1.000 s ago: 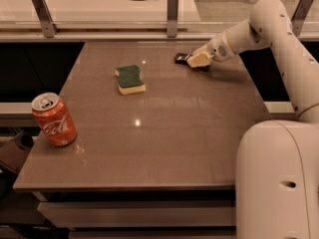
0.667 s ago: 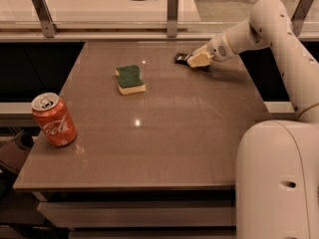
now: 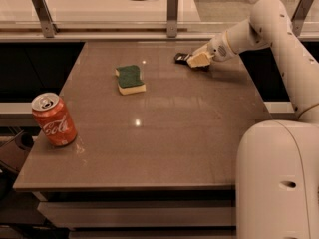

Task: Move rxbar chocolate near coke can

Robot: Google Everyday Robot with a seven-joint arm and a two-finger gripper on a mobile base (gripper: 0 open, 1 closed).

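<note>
The rxbar chocolate is a small dark bar lying flat on the table at the far right. Only its left end shows; the rest is hidden under my gripper. The gripper is down at table level right at the bar, reaching in from the right on the white arm. The coke can stands upright near the table's front left edge, far from the bar and the gripper.
A green-and-yellow sponge lies on the brown table between the bar and the can, towards the back. A rail with metal posts runs behind the table. The robot's white body fills the front right.
</note>
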